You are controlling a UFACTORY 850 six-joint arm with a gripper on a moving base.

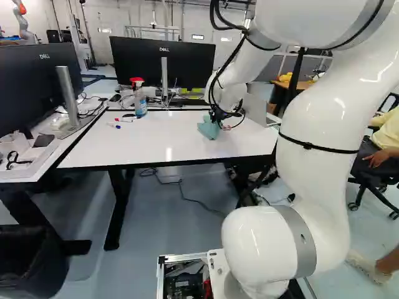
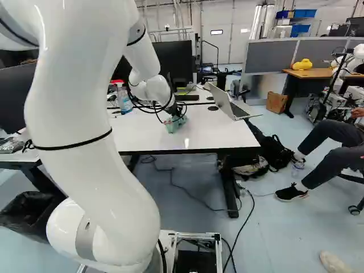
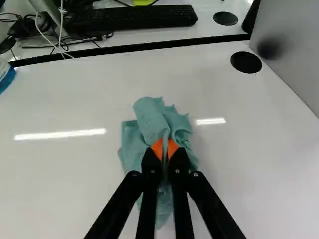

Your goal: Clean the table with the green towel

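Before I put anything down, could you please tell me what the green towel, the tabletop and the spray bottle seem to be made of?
Towel: soft, matt cloth, fibre unclear, from its rumpled folds.
Tabletop: smooth, glossy white, probably laminate, as it mirrors the lights.
Spray bottle: likely plastic, looking translucent below its red trigger.

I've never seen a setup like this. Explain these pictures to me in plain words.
The machine is one white robot arm ending in a black gripper with two fingers. Two pictures come from cameras on its base, behind the arm, one to its left and one to its right, so both show the same scene. The third looks along the gripper from the wrist. On the white table are a spray bottle, some markers and an open laptop. The fingers are closed on a green towel, which lies bunched beneath them.
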